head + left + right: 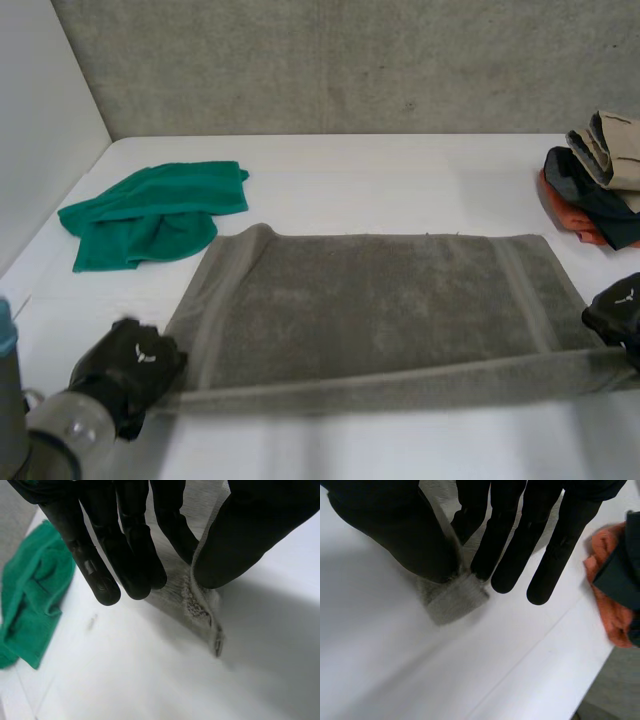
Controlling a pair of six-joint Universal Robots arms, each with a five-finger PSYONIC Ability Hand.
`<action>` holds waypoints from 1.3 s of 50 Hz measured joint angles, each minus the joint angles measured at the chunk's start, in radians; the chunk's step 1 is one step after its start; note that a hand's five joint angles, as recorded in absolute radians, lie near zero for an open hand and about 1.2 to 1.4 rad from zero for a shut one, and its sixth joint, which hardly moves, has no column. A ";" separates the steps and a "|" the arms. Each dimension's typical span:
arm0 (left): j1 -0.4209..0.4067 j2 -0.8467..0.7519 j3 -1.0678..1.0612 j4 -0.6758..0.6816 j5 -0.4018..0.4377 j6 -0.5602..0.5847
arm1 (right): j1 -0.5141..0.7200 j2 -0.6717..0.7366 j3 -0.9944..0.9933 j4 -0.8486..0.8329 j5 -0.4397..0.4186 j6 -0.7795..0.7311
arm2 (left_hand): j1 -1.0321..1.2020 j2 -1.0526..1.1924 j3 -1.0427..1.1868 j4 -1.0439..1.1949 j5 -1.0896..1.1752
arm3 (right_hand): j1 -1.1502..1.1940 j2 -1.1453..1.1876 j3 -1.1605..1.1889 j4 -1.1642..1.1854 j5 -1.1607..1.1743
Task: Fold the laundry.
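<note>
Head view, left to right: green towel [150, 212] crumpled at far left of white worktop [330, 190]. Left hand [128, 372] clamped on near left corner of grey towel [380, 305], thumb against fingers. Grey towel spread mid-worktop, near edge stretched straight between hands. Right hand [618, 312] pinching near right corner likewise. Clothes heap [598, 180] far right.

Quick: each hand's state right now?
Left hand: shut on the grey towel, pinching its near left corner.
Right hand: shut on the grey towel, pinching its near right corner.
</note>
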 measured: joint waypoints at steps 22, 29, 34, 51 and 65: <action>0.003 -0.567 0.732 0.432 -0.013 0.032 | 0.201 0.393 -0.545 -0.505 0.162 0.079 | 0.000 0.000 0.000 0.000 0.000 | 0.000 0.000 0.000 0.000 0.014; 0.013 -0.625 1.157 0.552 -0.014 0.052 | 0.242 0.389 -0.812 -0.865 0.157 0.116 | 0.000 0.000 0.000 0.003 0.000 | 0.000 0.000 0.000 0.000 0.014; 0.016 -0.595 1.299 0.699 -0.019 0.039 | 0.255 0.364 -0.861 -1.023 0.141 0.148 | 0.000 0.000 0.000 0.003 0.000 | 0.000 0.000 0.000 0.000 0.015; 0.047 -0.533 0.869 0.754 -0.061 -0.104 | 0.264 0.383 -0.633 -1.029 0.083 0.265 | 0.000 0.001 0.000 0.003 0.006 | 0.000 0.000 0.000 0.000 0.015; 0.010 -0.551 0.428 0.730 -0.050 -0.122 | 0.248 0.453 -0.263 -0.824 0.030 0.266 | 0.000 0.001 0.000 0.003 0.006 | 0.000 0.000 0.000 0.000 0.015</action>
